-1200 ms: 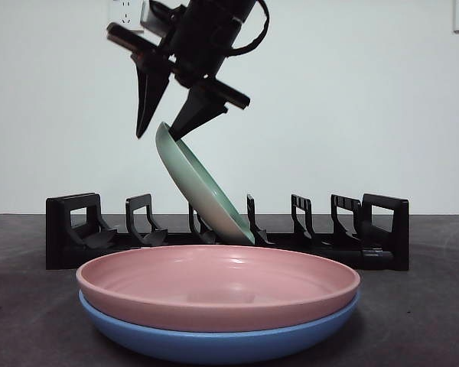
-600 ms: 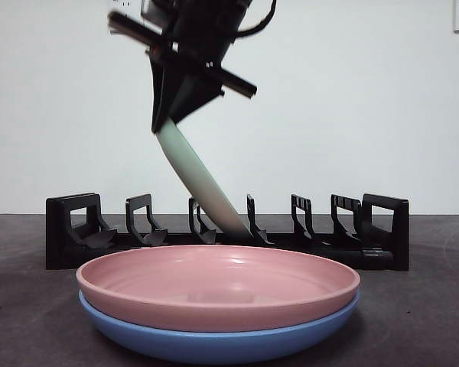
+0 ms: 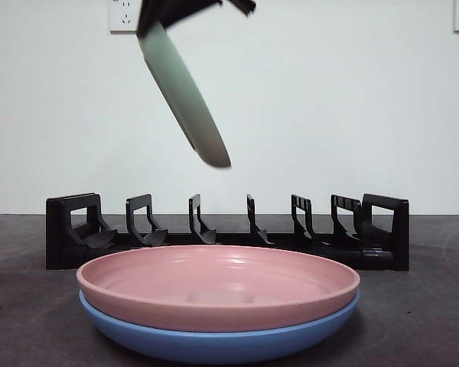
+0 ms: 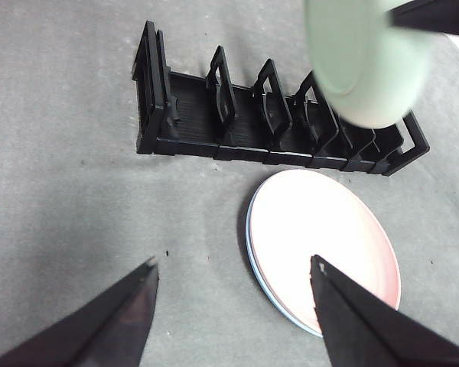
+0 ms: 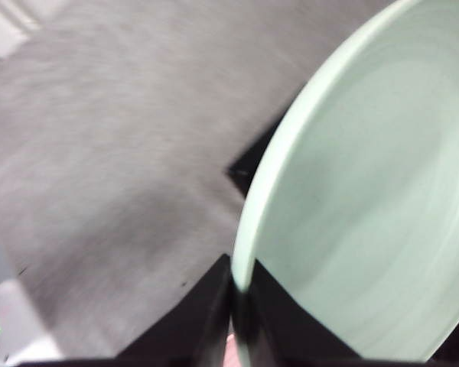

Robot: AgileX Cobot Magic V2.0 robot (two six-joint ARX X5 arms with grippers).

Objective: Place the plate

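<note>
Lifted out of the rack (image 3: pixel 226 237) since a second ago, green plate (image 3: pixel 185 95) now hangs tilted, well above the slots.
Right gripper (image 5: pixel 241 294) pinches its upper rim at the front view's top edge; left gripper (image 4: pixel 231 264) waits spread over bare table (image 4: pixel 76 206), beside stacked pink plate (image 3: pixel 218 284) and blue plate (image 3: pixel 214 344).

The front view sits low at surface height, looking level past the stacked plates (image 3: pixel 218 306) to the rack (image 3: pixel 226 233) and wall. The left wrist view looks down from high on the same rack (image 4: pixel 275 126) and plates (image 4: pixel 325 245). The right wrist view is pressed close against the green plate (image 5: pixel 367 199).
</note>
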